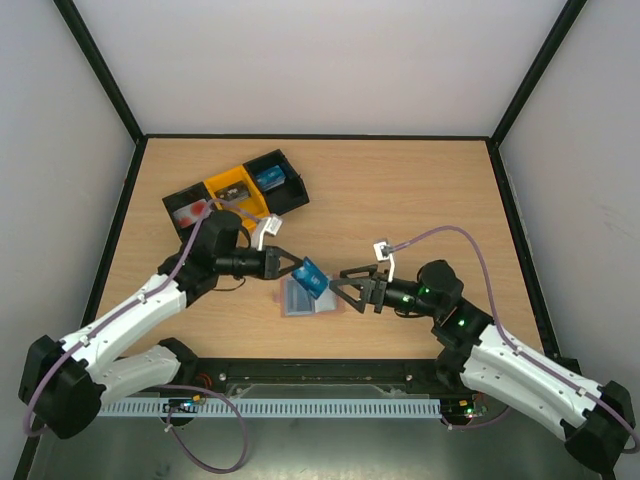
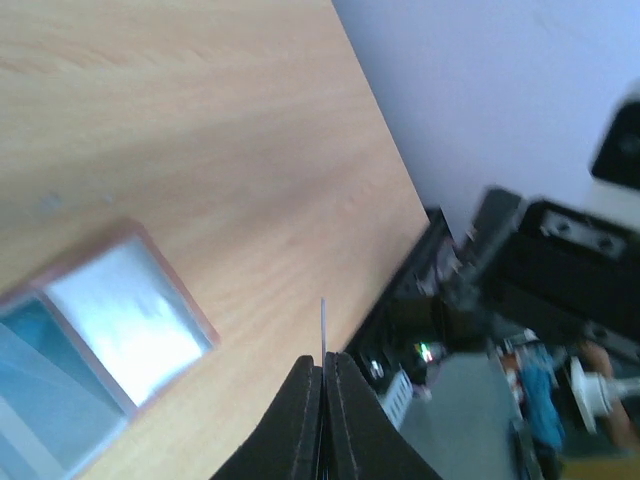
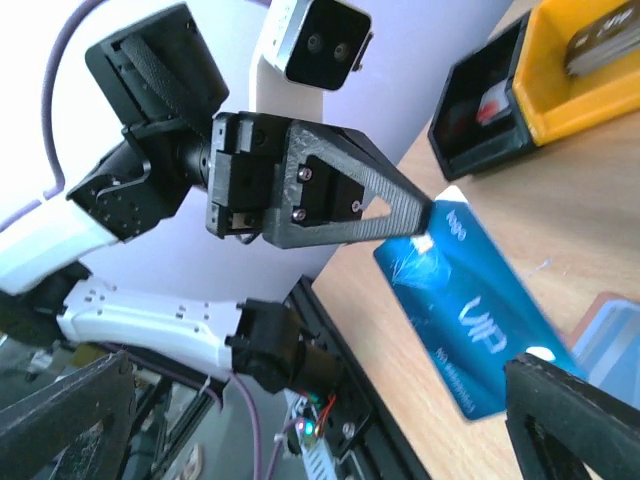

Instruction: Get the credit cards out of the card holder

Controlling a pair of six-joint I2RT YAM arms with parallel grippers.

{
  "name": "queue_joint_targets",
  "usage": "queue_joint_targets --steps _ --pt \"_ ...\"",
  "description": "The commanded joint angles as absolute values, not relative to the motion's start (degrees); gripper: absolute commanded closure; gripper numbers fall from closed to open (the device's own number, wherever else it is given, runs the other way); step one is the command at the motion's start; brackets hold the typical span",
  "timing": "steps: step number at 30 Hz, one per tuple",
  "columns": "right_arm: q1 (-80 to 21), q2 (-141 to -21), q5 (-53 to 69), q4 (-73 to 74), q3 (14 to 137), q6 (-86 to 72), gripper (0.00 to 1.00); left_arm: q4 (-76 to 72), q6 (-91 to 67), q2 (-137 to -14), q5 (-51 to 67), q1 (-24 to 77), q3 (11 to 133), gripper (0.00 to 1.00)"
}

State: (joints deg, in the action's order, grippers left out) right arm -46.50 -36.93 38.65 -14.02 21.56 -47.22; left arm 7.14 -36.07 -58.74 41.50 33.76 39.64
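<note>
Card holder (image 1: 298,300) lies open and flat on the table (image 1: 420,190), both panels up, brownish rim showing. In the left wrist view one panel is pale and glossy, the other teal; cannot tell whether a card sits in it.

Well above the holder, the left gripper (image 1: 297,268) is clamped on a blue credit card (image 3: 470,320) with pale "VIP" lettering. The card is held tilted, clear of the holder.

Right of the holder, the right gripper (image 1: 338,284) faces the card, fingers spread wide, holding nothing.

Far beyond the holder, up-left, is the black-and-yellow tray (image 1: 250,203). Its left section holds a red-and-white item, the yellow middle a grey flat piece, the right one something blue.
</note>
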Motion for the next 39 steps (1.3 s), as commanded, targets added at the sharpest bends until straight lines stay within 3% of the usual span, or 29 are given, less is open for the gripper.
queue_joint_targets --steps 1,5,13,29,39 --pt "-46.41 -32.92 30.35 -12.11 21.01 -48.3 0.02 7.12 -39.31 -60.23 26.89 32.36 43.73 0.97" --pt "-46.4 -31.95 28.7 -13.75 19.97 -49.54 0.02 5.81 -42.14 -63.29 18.16 27.91 44.17 0.97" --pt "-46.42 -33.95 28.43 -12.53 21.07 -48.45 0.02 -0.9 -48.28 -71.74 11.62 16.66 46.47 0.97" --pt "-46.42 -36.98 25.09 -10.61 23.26 -48.09 0.02 -19.03 -58.78 -81.72 -6.09 13.63 49.48 0.97" --pt "-46.43 -39.03 22.94 -10.68 23.38 -49.15 0.02 -22.94 -63.66 -92.42 -8.28 13.75 54.57 0.97"
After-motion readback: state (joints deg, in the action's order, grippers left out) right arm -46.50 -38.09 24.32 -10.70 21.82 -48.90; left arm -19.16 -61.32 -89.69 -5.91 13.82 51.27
